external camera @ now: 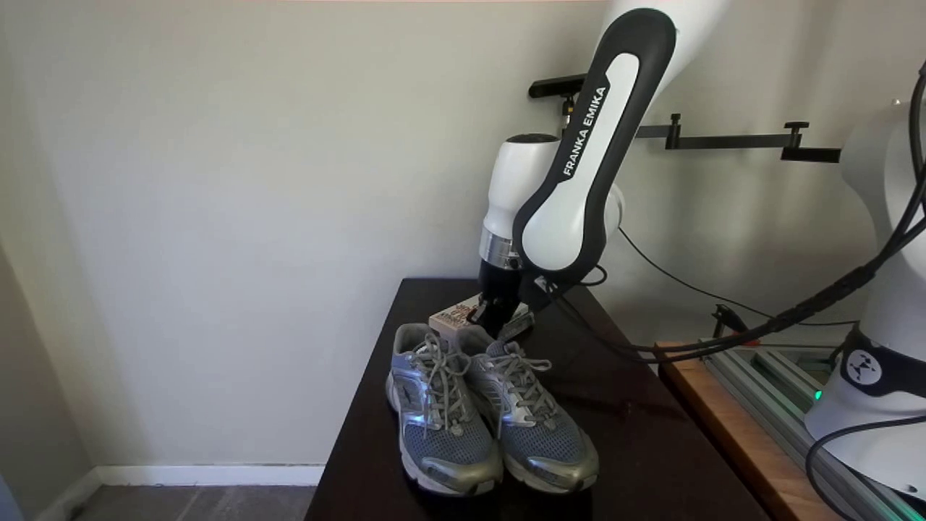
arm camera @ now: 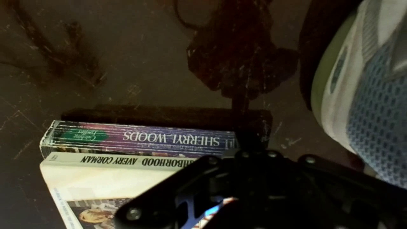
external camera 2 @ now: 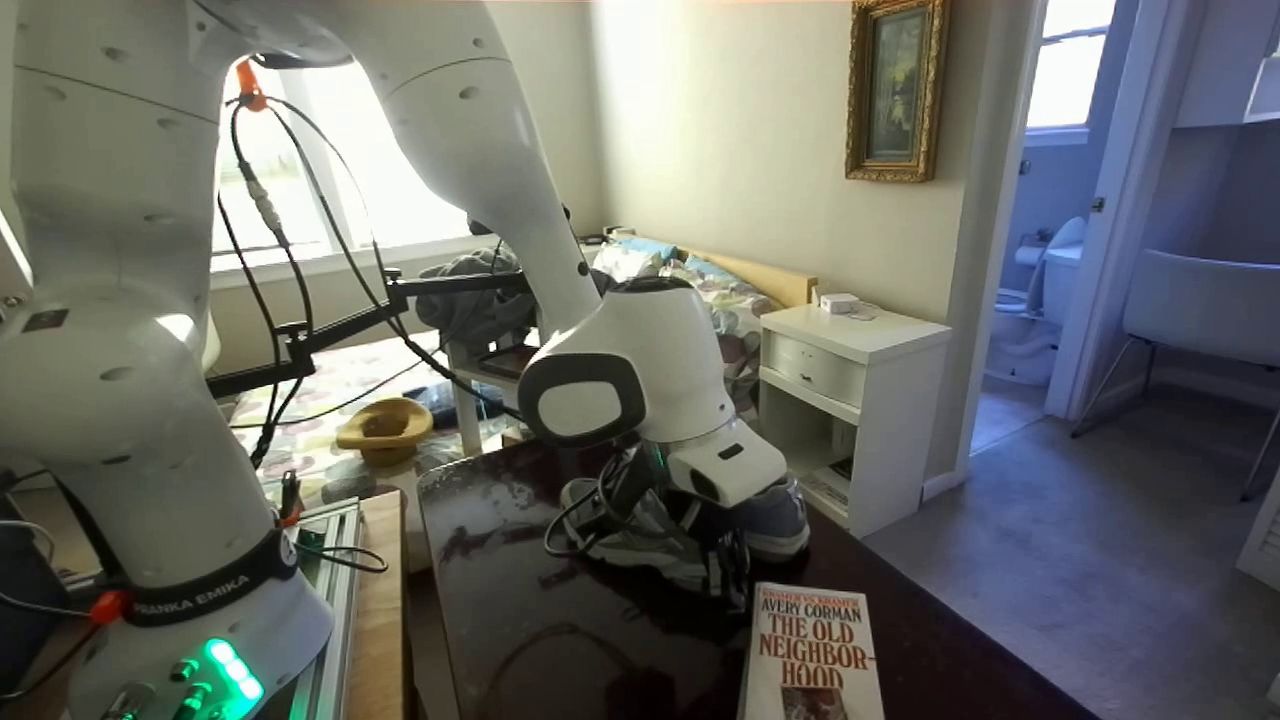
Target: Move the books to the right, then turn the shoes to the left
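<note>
Two stacked paperbacks lie on the dark table. The top one, The Old Neighborhood [external camera 2: 812, 640], is cream; it also shows in the wrist view [arm camera: 105, 178] and partly in an exterior view [external camera: 454, 317]. The purple Sherryl Woods book [arm camera: 146, 138] lies under it. A pair of grey-blue running shoes, one [external camera: 441, 420] beside the other [external camera: 535, 427], stands near the books. One shoe's mesh side [arm camera: 372, 105] fills the right of the wrist view. My gripper [arm camera: 251, 141] is shut with nothing seen between its fingertips, at the books' end, between books and shoe. Whether it touches them is unclear.
The dark table [external camera: 636, 434] has a wall along its far end. The robot's base stands on a wooden bench [external camera: 738, 427] alongside. Cables [external camera: 781, 318] hang from the arm near the table. A white nightstand [external camera 2: 860, 400] and a bed stand beyond the table.
</note>
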Robot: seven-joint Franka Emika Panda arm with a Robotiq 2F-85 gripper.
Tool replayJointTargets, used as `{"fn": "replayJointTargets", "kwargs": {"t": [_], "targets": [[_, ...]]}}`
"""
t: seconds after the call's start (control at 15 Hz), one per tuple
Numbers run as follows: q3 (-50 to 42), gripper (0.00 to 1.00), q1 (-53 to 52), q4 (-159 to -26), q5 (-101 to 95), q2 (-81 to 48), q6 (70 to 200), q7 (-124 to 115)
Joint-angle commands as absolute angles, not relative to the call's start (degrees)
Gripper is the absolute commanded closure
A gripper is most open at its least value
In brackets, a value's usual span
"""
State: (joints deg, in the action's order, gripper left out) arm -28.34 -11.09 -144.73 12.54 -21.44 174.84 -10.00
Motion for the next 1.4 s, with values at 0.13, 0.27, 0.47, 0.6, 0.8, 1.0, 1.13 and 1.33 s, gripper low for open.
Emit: {"fn": "replayJointTargets", "kwargs": {"t": [0.13, 0.27, 0.47, 0.6, 0.8, 1.0, 1.13, 1.33], "targets": [[-26.1, 1.00, -7.5, -142.5, 8.1, -19.7, 166.6, -14.3], [-25.4, 1.00, -6.2, -141.7, 6.6, -20.2, 164.4, -15.3], [-25.0, 1.00, -5.2, -140.6, 4.6, -21.0, 163.1, -17.7], [-25.6, 1.00, -5.4, -140.2, 3.3, -21.6, 164.1, -19.8], [-26.0, 1.00, -5.3, -139.8, 2.6, -22.7, 166.3, -22.6], [-26.8, 1.00, -5.7, -139.5, 3.0, -24.0, 168.2, -25.2], [-28.0, 1.00, -6.6, -139.6, 3.4, -24.8, 169.7, -27.5], [-30.6, 1.00, -8.4, -139.7, 4.1, -26.0, 171.6, -30.5]]}}
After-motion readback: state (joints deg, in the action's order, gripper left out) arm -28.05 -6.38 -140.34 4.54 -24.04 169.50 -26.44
